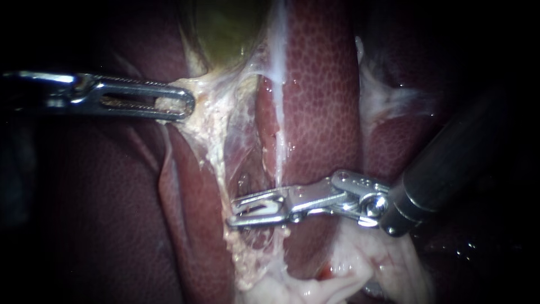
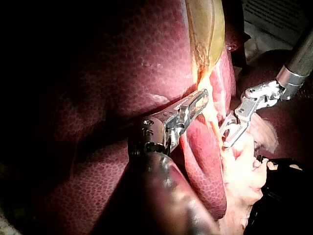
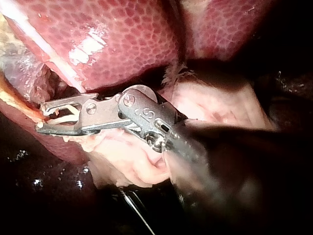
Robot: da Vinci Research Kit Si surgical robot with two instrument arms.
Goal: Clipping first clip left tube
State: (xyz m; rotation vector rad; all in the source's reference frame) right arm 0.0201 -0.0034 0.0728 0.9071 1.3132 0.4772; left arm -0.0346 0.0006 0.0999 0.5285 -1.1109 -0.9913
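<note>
2 instruments: left instrument (image 1: 188, 104) clamps tissue (image 1: 209, 94), right instrument (image 1: 234, 214) straddles 1 tube (image 3: 68, 112).

Dark red liver (image 1: 320, 84) flanks the yellowish gallbladder (image 1: 225, 28).

Dark red liver (image 1: 320, 101), olive gallbladder (image 1: 225, 28)
A fine pale honeycomb mottling covers the liver; stringy tissue (image 1: 216, 118) is cream-white; left instrument (image 1: 188, 104) and right instrument (image 1: 232, 213) gleam silver, the right's shaft dark grey.
</note>
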